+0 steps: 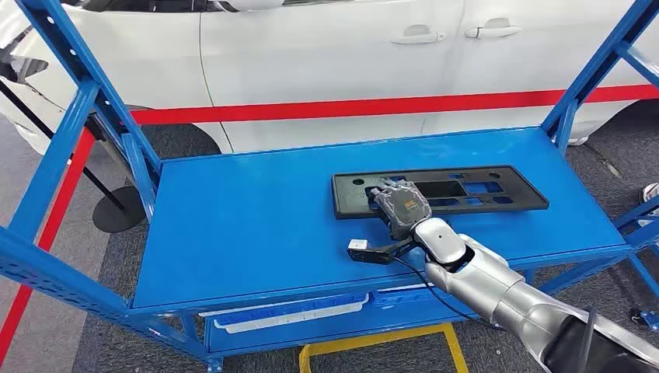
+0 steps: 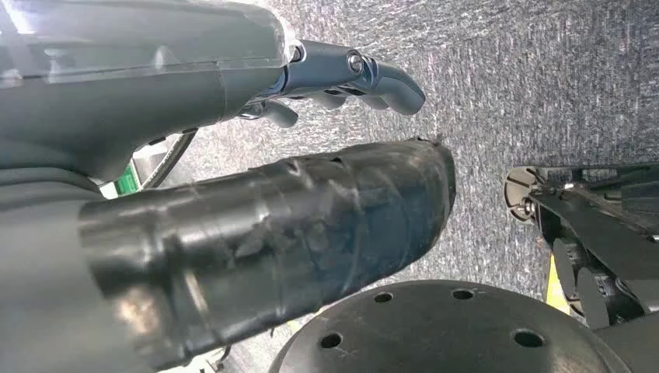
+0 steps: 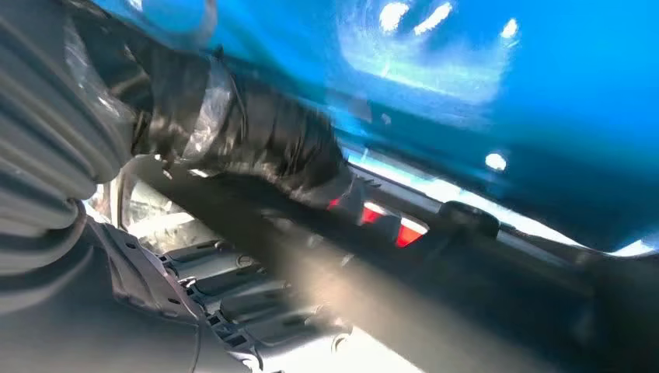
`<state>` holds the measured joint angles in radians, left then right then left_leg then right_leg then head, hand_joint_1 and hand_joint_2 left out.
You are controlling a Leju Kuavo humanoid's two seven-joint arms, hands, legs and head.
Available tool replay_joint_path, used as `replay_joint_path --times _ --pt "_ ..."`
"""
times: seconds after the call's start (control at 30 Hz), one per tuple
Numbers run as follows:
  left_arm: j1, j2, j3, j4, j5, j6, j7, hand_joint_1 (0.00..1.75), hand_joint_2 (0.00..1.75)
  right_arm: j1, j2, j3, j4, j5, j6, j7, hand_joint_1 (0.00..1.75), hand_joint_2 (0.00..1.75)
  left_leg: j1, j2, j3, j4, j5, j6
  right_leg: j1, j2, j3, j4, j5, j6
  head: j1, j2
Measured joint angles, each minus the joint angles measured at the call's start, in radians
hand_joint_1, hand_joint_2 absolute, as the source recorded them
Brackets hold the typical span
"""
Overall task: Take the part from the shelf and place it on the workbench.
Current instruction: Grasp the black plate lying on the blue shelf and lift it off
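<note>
Black part [image 1: 458,189], one, on shelf [image 1: 256,225]

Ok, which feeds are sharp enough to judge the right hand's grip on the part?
Head view: sharp, evenly lit, right hand lying on the black part. Right wrist view: smeared by blur, bright glare spots on the blue shelf, grip unreadable. Left wrist view: fairly sharp, showing the left hand over the floor.

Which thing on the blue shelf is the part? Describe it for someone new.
Find the blue shelf in front of the white car. On its right half lies the part: a long, flat black plastic panel with cutouts, the right robot hand resting on its left end.
</note>
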<state>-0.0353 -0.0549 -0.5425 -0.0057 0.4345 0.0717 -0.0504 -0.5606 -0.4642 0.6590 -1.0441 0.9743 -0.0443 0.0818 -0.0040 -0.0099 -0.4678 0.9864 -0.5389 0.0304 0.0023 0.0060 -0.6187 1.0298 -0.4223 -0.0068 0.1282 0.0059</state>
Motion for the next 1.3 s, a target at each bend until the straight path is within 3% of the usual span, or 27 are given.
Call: replay_joint_path --times 0.33,0.77,0.9,1.07,1.3 --pt "0.0 0.0 -0.017 0.0 0.023 -0.003 -0.008 0.0 0.0 0.079 0.025 -0.086 -0.037 0.04 -0.032 0.011 1.75 1.75 0.0 0.0 0.0 0.0 0.0 0.0 0.0 0.0 0.0 0.0 0.0 0.0 0.0 0.0" --pt "0.0 0.0 -0.025 0.0 0.039 -0.007 -0.014 0.0 0.0 0.099 0.034 -0.13 -0.049 0.057 -0.027 0.009 1.75 1.75 0.0 0.0 0.0 0.0 0.0 0.0 0.0 0.0 0.0 0.0 0.0 0.0 0.0 0.0" --pt "0.0 0.0 -0.032 0.0 0.068 -0.031 -0.029 0.0 1.75 0.107 0.037 -0.145 -0.055 0.066 -0.017 0.003 1.75 1.75 0.0 0.0 0.0 0.0 0.0 0.0 0.0 0.0 0.0 0.0 0.0 0.0 0.0 0.0" --pt "0.002 0.0 -0.032 0.0 0.096 -0.04 -0.055 0.0 1.75 0.125 0.036 -0.155 -0.07 0.062 -0.015 -0.022 1.75 1.75 0.0 0.0 0.0 0.0 0.0 0.0 0.0 0.0 0.0 0.0 0.0 0.0 0.0 0.0" --pt "0.003 0.001 -0.059 0.0 0.108 0.006 -0.031 0.0 1.75 0.153 -0.03 -0.173 -0.227 -0.006 -0.112 -0.179 1.75 1.75 -0.003 0.001 0.0 0.002 -0.001 0.001 -0.002 0.001 -0.001 -0.001 0.0 0.001 0.0 0.0"
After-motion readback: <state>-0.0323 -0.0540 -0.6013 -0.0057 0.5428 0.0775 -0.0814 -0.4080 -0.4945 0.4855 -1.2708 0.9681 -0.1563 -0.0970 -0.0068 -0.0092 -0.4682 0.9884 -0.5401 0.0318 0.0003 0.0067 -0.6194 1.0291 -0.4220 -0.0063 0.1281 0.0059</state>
